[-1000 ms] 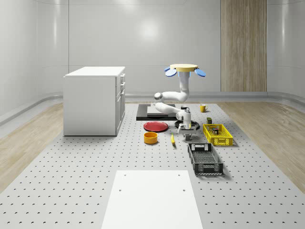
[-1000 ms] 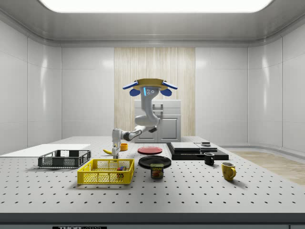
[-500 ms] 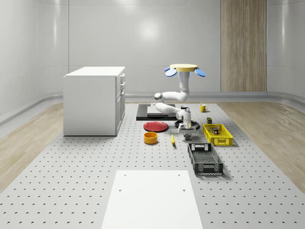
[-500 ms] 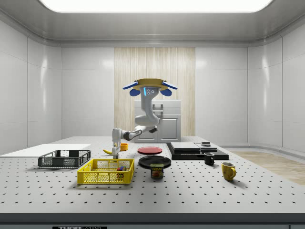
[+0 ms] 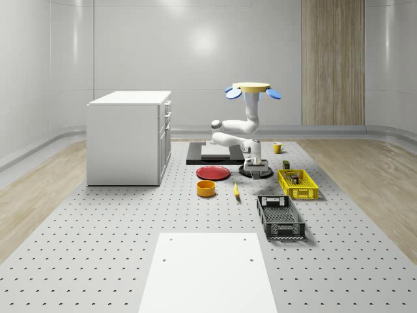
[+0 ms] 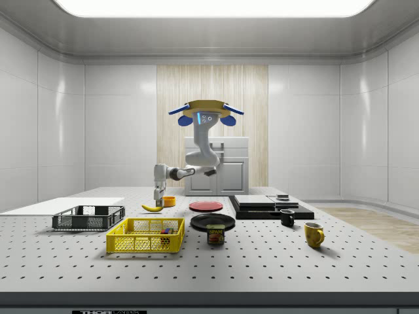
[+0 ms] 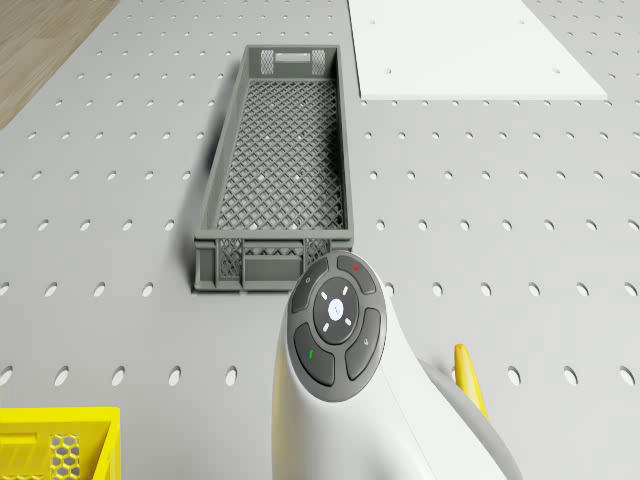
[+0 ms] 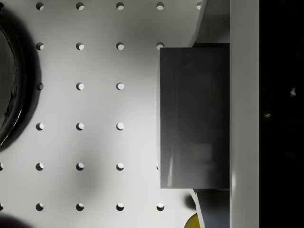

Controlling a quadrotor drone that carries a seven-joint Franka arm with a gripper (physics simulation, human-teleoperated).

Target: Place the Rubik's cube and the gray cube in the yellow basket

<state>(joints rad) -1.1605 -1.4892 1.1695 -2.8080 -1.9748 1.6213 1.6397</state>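
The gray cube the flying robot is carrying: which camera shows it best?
The wrist view: the gray cube looms large there, clamped between the fingers above the perforated table. In the whole-scene view and the side view it is just a small dark speck at the gripper, lifted off the table.
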